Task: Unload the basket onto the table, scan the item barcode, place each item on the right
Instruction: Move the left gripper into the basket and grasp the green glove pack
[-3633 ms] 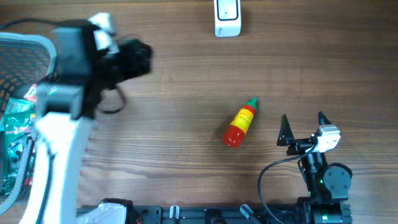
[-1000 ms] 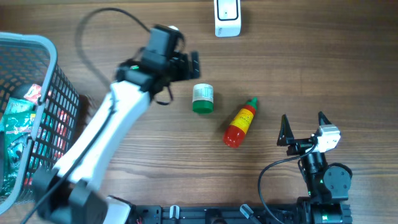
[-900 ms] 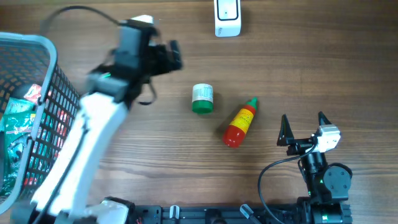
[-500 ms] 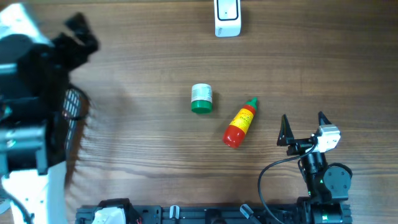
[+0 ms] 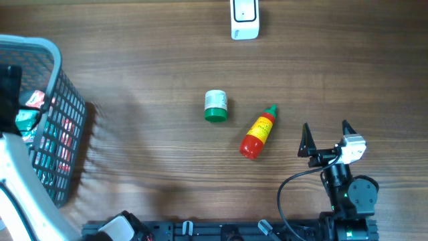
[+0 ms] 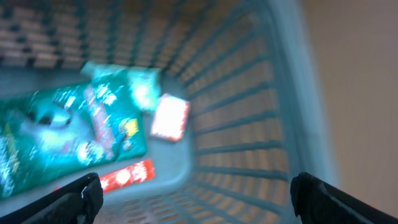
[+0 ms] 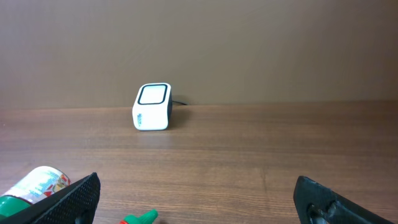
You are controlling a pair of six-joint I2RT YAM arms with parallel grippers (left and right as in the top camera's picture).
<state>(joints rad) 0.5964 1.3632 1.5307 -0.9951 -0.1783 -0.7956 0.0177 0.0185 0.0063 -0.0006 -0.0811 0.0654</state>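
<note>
The left arm has swung away from the middle of the table and now hangs over the grey plastic mesh basket (image 5: 63, 134), far to the left of the white box-shaped barcode scanner (image 5: 244, 19). It leaves behind a small white jar with a green lid (image 5: 215, 106), which was not on the wood a few seconds ago. The jar lies on its side, nearer the robot than the scanner and slightly left of it. The red squeeze bottle with a yellow label and green tip (image 5: 258, 132) lies farther from the scanner again. Two items are out, and by my reading neither has yet been presented to the scanner.

The left gripper (image 6: 196, 193) is spread wide and empty. So is the right gripper (image 5: 328, 137), parked well to the scanner's right.

The left wrist view shows the basket's contents, a green foil packet (image 6: 74, 137) and a small red-and-white packet (image 6: 169, 117). The right wrist view shows the scanner's dark-rimmed window.
</note>
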